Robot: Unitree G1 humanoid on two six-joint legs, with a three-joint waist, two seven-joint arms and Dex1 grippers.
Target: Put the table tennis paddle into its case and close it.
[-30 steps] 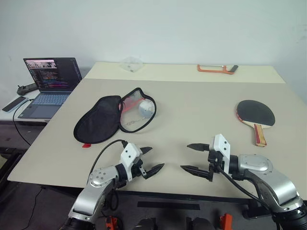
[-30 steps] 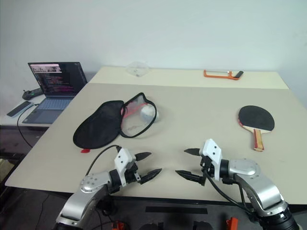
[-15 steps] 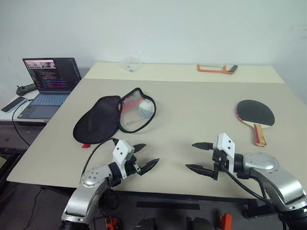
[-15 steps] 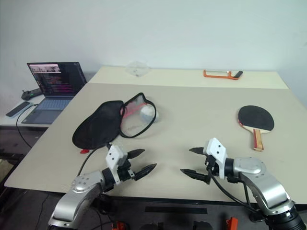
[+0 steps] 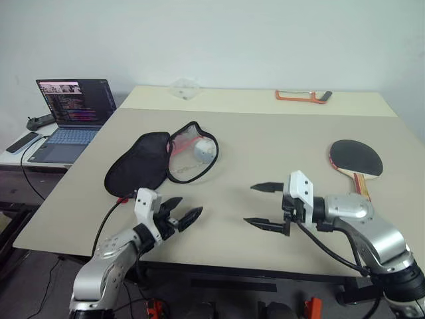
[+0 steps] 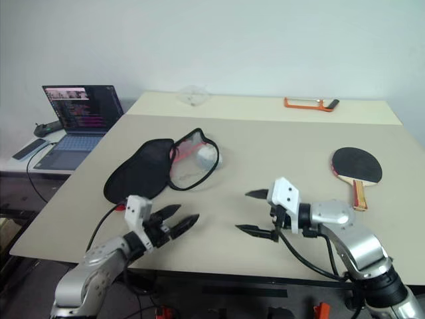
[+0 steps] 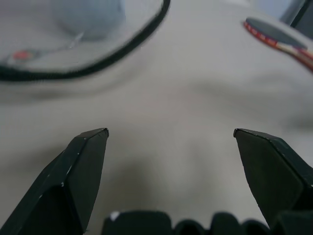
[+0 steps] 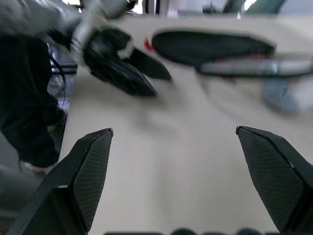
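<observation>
Right pincer [image 5: 267, 206] has lifted off the worktop [image 5: 279, 143] and hangs spread and empty, while the left pincer [image 5: 178, 214], also spread, has swung out toward the case [image 5: 159, 163], so neither holds anything yet. That case lies unzipped with a pale ball [image 5: 202, 149] in its open half, and the table tennis paddle [image 5: 356, 161] rests flat, well right of it.

The robot's silver left arm reaches forward low, its two-fingered black left gripper [image 5: 180, 212] spread wide and empty. The silver right arm bends inward, its black right gripper [image 5: 263, 206] pointing leftward, fingers likewise parted, holding nothing.
</observation>
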